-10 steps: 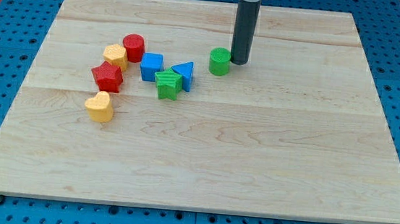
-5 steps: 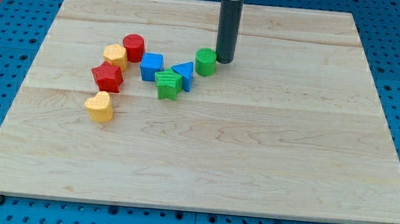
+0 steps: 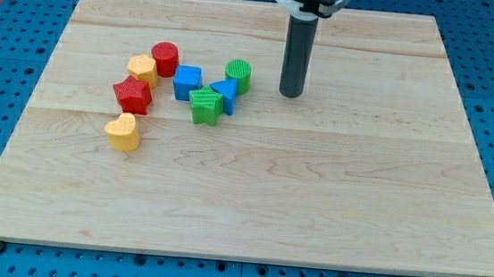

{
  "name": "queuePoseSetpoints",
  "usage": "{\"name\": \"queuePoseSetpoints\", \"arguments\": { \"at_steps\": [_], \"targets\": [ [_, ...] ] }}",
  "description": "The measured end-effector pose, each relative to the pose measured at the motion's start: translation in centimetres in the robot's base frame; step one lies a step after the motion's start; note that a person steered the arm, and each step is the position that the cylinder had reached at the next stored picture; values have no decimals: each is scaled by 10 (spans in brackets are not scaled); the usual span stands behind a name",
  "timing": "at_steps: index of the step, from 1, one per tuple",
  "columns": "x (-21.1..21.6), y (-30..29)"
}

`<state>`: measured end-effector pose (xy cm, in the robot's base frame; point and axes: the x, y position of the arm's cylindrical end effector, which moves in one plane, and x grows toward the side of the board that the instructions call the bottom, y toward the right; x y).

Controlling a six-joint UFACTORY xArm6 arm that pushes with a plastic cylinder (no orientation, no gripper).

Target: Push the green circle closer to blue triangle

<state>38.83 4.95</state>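
Note:
The green circle (image 3: 238,74) stands against the upper right of the blue triangle (image 3: 226,93), touching it or nearly so. A green star (image 3: 205,105) sits against the triangle's lower left. My tip (image 3: 290,94) is on the board to the right of the green circle, about a block's width of bare wood away from it, touching no block.
A blue cube (image 3: 187,82) lies left of the triangle. Further left are a red cylinder (image 3: 165,59), an orange block (image 3: 142,67), a red star (image 3: 132,95) and a yellow heart (image 3: 123,132). The wooden board (image 3: 314,189) lies on a blue pegboard.
The green circle has slid left until it meets the blue triangle. My tip followed it left, then drew back to the right and slightly down, leaving a gap.

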Motion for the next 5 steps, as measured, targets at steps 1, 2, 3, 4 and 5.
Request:
{"name": "queuePoseSetpoints", "arguments": {
  "at_steps": [1,2,3,4,5],
  "targets": [
    [3,-18],
    [-10,-25],
    [-26,-34],
    [-27,-45],
    [-27,-47]
  ]
}}
